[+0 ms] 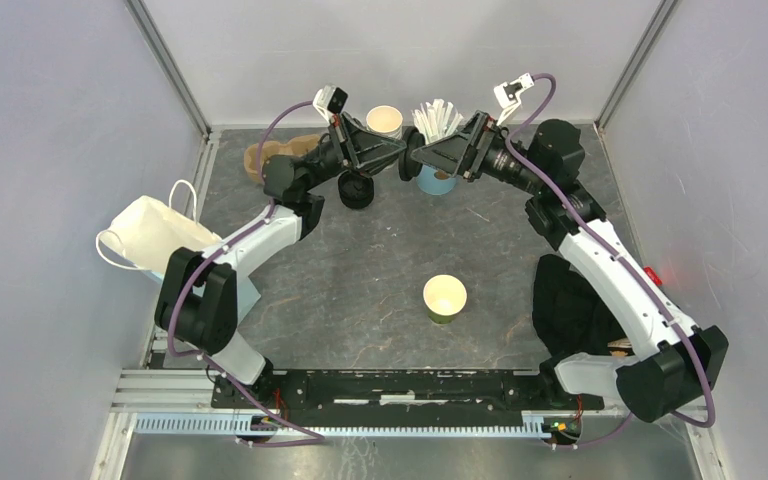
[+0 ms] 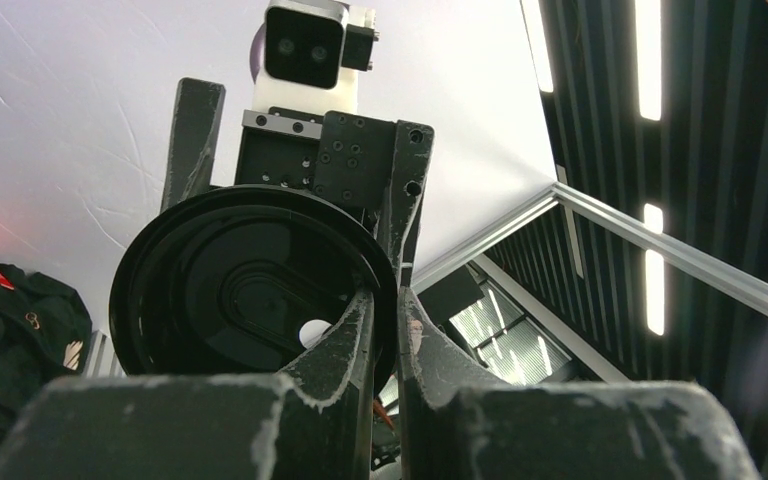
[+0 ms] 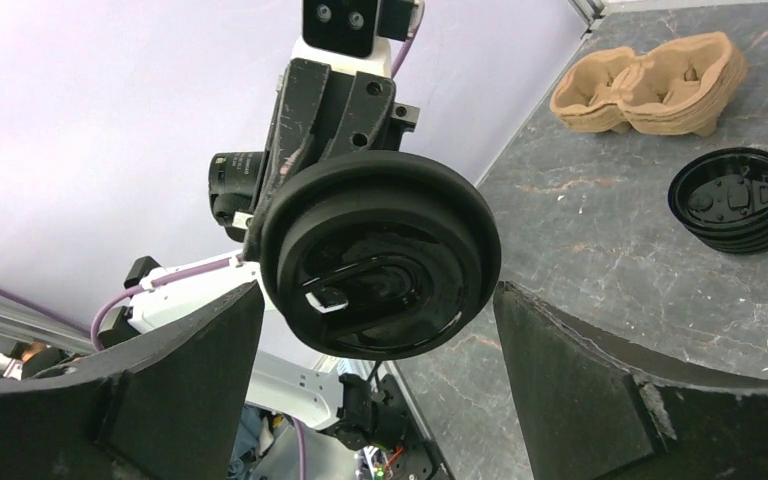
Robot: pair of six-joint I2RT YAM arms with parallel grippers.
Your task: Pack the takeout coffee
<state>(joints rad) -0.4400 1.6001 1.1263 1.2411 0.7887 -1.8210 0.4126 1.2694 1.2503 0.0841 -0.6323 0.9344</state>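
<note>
Grey walls (image 1: 60, 100) enclose a dark table (image 1: 360, 270). The left gripper (image 2: 385, 305) pinches a black lid (image 2: 250, 285) by its rim, holding it upright facing the right gripper (image 3: 378, 290), whose fingers (image 3: 190, 380) are spread wide and clear of it. The lidless green cup (image 1: 445, 298) stands well apart from both grippers.

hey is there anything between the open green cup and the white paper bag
No loose object shows on the table between them. Seen from above, only the left arm crosses the line from the green cup to the paper bag.
</note>
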